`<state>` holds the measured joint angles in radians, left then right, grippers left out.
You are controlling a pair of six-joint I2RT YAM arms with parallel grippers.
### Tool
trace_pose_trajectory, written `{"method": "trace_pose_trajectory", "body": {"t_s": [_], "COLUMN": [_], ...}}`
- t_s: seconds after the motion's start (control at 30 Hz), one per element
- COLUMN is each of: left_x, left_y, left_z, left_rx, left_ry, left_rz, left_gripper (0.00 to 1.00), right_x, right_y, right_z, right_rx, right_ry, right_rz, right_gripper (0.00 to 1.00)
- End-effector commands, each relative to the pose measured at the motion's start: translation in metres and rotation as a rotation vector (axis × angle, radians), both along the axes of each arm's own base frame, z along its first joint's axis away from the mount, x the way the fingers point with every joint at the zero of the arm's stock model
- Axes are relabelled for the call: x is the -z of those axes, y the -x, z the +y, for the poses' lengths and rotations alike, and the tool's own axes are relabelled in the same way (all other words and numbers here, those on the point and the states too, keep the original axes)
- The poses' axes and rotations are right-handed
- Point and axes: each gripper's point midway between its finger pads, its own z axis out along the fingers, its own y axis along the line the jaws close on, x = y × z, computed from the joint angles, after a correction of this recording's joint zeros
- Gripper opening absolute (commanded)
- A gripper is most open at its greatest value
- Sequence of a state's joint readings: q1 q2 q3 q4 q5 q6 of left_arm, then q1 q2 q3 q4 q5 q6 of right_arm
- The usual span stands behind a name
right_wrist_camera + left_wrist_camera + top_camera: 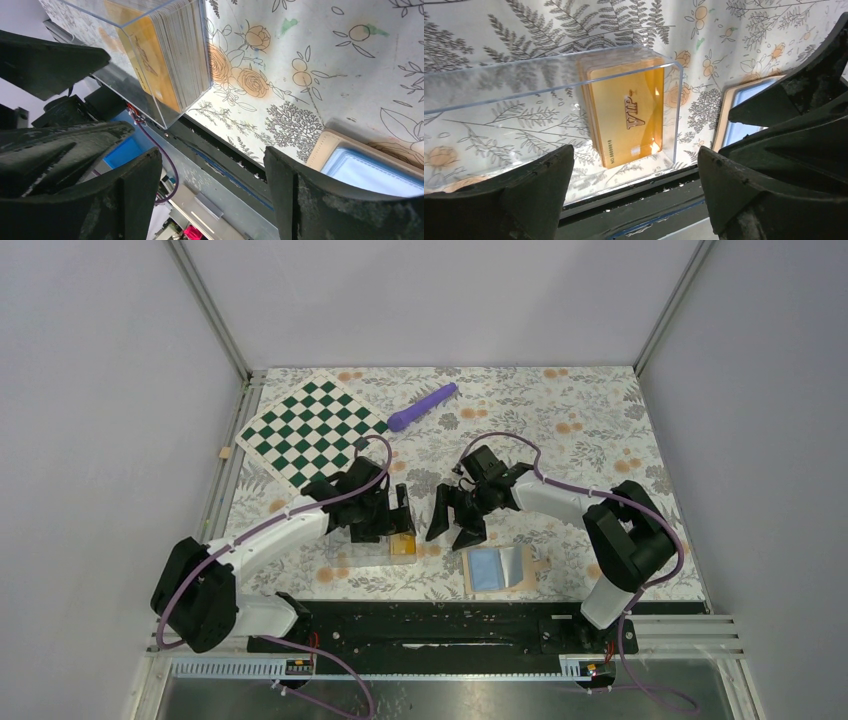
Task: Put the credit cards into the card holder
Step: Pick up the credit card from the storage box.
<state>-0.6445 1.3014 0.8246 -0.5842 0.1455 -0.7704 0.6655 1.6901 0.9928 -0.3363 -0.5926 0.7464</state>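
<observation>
The credit cards (403, 546) stand in a box (366, 555) at the lower middle. The card holder (497, 568) lies just right of it. A game board (312, 430) lies upper left, with a stick (422, 406) to its right.

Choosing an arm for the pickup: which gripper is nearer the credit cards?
Left. The left gripper is just above the clear case holding the credit cards; the right gripper is off to their right, toward the card holder.

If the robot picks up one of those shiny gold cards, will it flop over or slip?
The gold cards look like thin, hard plastic, so one would probably stay stiff, not flop. Their glossy faces might be slippery to pinch. They sit packed tight together in the clear case, so pulling out just one is likely fiddly.
</observation>
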Motion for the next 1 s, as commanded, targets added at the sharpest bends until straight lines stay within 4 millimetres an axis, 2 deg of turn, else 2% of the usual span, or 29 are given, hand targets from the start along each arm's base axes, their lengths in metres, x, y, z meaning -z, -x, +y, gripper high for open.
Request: {"method": "trace_pose_trajectory", "body": {"t_s": [0.0,0.17,0.3,0.47,0.53,0.7,0.8,0.97], "left_x": [-0.022,-0.027,-0.028,-0.026,-0.022,-0.009,-0.002,0.012], "left_y": [-0.010,-0.007,-0.004,-0.007,-0.008,-0.011,-0.013,-0.014], "left_z": [0.012,0.010,-0.001,-0.001,0.004,0.012,0.012,0.015], "left_rx": [0.003,0.001,-0.021,-0.081,-0.103,-0.114,-0.111,-0.115], "left_ry": [-0.056,0.000,0.153,0.307,0.320,0.307,0.297,0.269], "left_rz": [-0.088,-0.110,-0.105,-0.104,-0.094,-0.066,-0.050,-0.023], "left_gripper": [0.94,0.91,0.83,0.65,0.60,0.49,0.37,0.36], "right_x": [-0.014,-0.015,-0.015,-0.016,-0.015,-0.011,-0.008,-0.002], "right_y": [-0.004,-0.005,-0.005,-0.009,-0.011,-0.011,-0.010,-0.007], "right_z": [0.002,0.008,0.018,0.030,0.034,0.044,0.050,0.055], "right_rx": [-0.029,-0.047,-0.065,-0.076,-0.077,-0.089,-0.090,-0.099], "right_ry": [-0.013,-0.004,-0.003,-0.010,-0.010,-0.014,-0.023,-0.012], "right_rz": [-0.040,-0.043,-0.039,-0.035,-0.030,-0.012,0.013,0.024], "right_gripper": [0.81,0.80,0.71,0.61,0.60,0.49,0.45,0.40]}}
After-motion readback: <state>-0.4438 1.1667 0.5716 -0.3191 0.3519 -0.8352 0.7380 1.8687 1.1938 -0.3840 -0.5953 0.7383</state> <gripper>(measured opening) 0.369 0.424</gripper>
